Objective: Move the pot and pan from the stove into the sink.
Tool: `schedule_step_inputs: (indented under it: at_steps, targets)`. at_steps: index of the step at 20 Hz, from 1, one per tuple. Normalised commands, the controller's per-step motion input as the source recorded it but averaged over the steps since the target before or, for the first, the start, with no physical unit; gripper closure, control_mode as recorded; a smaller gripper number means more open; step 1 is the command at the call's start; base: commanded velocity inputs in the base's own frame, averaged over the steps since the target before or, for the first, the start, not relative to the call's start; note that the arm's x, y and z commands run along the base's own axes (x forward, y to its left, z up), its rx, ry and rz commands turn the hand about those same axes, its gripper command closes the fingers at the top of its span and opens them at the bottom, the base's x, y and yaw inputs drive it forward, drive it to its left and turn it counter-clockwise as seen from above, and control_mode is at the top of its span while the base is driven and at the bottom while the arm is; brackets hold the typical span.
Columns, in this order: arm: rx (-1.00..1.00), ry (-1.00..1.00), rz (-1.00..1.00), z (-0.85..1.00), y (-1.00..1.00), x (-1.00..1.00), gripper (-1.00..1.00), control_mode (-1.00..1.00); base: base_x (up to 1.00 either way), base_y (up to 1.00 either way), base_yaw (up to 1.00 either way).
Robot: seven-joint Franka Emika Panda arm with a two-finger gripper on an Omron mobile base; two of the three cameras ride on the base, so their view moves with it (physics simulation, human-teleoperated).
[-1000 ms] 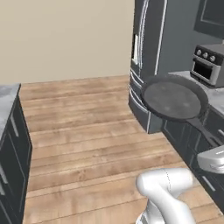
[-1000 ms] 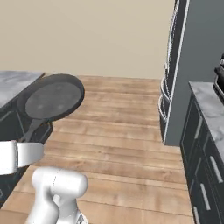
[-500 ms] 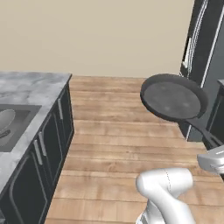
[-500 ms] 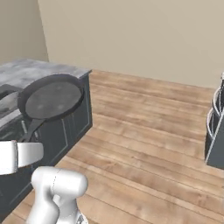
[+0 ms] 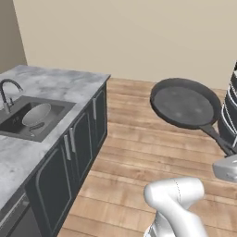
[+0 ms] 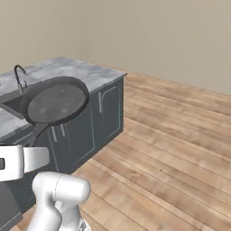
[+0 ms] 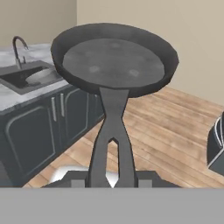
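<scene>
Held the pan level by its handle with the gripper jaws clamped on it, out over the wooden floor beside the counter's end, well short of the sink; best kept flat and lowered gently beside the pot.

— Any lettering, labels or numbers to read?
— None. Nothing printed on the pan, neither inside nor along the handle.
— Brand marks around the sink or faucet?
— None legible. Plain grey marble on the bench, plain dark cabinet doors below.
— Signs on the wall or floor?
— Bare beige paint and wood planks, no writing anywhere.
</scene>
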Motion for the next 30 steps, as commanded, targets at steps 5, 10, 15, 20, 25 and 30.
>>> schedule_step_inputs:
  at_steps: [5, 10, 15, 20, 25, 30]
  targets:
    - [0.0, 0.0, 0.0, 0.0, 0.0, 0.0, 1.0, 1.0, 0.0, 0.0, 0.01]
    - [0.0, 0.0, 0.0, 0.0, 0.0, 0.0, 1.0, 1.0, 0.06, -0.01, 0.34]
    - [0.0, 0.0, 0.0, 0.0, 0.0, 0.0, 1.0, 1.0, 0.0, 0.0, 0.44]
    - [0.0, 0.0, 0.0, 0.0, 0.0, 0.0, 1.0, 1.0, 0.0, 0.0, 0.46]
    - [0.0, 0.0, 0.0, 0.0, 0.0, 0.0, 1.0, 1.0, 0.0, 0.0, 0.47]
    - [0.0, 0.0, 0.0, 0.0, 0.0, 0.0, 1.0, 1.0, 0.0, -0.01, 0.46]
